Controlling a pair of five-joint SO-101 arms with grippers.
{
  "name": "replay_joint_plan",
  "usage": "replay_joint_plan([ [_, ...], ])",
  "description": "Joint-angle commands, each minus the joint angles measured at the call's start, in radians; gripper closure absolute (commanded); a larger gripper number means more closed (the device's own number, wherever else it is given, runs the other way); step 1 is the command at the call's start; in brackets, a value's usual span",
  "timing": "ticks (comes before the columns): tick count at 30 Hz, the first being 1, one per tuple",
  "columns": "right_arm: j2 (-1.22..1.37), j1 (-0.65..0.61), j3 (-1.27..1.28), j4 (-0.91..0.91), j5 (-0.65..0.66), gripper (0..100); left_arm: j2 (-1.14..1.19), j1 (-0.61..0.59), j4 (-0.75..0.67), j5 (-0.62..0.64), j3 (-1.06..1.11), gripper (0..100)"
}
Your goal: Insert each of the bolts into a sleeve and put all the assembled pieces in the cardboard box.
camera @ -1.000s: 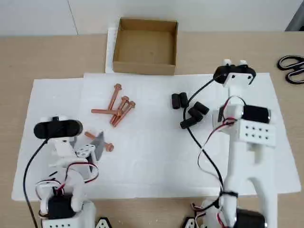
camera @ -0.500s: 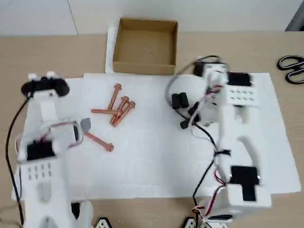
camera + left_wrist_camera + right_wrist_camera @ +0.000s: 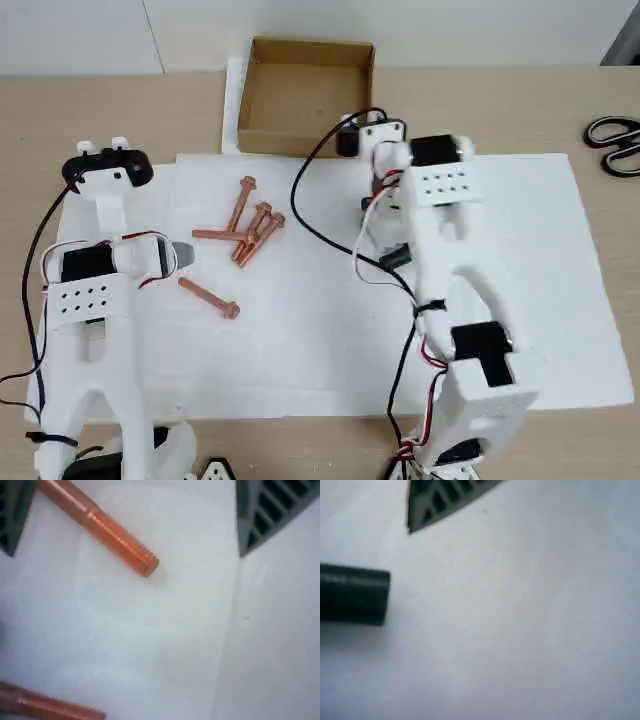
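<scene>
Several copper bolts (image 3: 248,224) lie in a loose pile on the white foam mat (image 3: 320,330), and one more bolt (image 3: 208,297) lies apart nearer the front. My left gripper (image 3: 182,260) hangs open just above that lone bolt's threaded end (image 3: 117,542), which sits between the two dark fingertips (image 3: 265,510). Black sleeves (image 3: 394,256) lie right of centre, partly hidden under my right arm (image 3: 440,185). In the right wrist view one sleeve (image 3: 352,600) lies beside a single dark fingertip (image 3: 442,500), apart from it. The cardboard box (image 3: 262,132) stands empty at the back.
Scissors (image 3: 612,140) lie on the bare table at the far right. A second bolt's shank (image 3: 45,707) shows in the left wrist view. Black cables trail from both arms across the mat. The mat's middle and front have free room.
Both arms have stretched out over the mat. The left gripper came down by the lone bolt. The right arm swung left over the sleeves, toward the box.
</scene>
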Motion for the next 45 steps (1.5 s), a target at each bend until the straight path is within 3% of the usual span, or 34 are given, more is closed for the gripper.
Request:
replay_joint_plan([
  [1, 0.019, -0.035, -0.046, -0.028, -0.104, 74.3, 0.003, 0.002, -0.012, -0.002, -0.047, 73],
  [8, 0.081, -0.084, -0.144, 0.012, -0.147, 74.3, 0.129, 0.002, 0.005, 0.002, -0.082, 73],
  [13, 0.147, -0.084, -0.281, 0.088, -0.301, 74.2, 0.276, 0.000, 0.057, 0.003, -0.185, 73],
  [21, 0.228, -0.081, -0.350, 0.148, -0.301, 74.2, 0.304, 0.002, 0.081, -0.015, -0.202, 73],
  [31, 0.234, 0.111, -0.354, 0.150, -0.299, 74.2, 0.302, 0.086, 0.112, -0.083, -0.205, 73],
  [36, 0.237, 0.199, -0.367, 0.079, -0.126, 74.2, 0.302, 0.118, 0.106, -0.025, -0.206, 73],
  [41, 0.259, 0.231, -0.407, 0.067, 0.075, 74.2, 0.302, 0.104, 0.089, 0.029, -0.206, 73],
  [45, 0.352, 0.234, -0.489, 0.073, 0.164, 74.3, 0.302, 0.103, 0.087, 0.037, -0.206, 73],
])
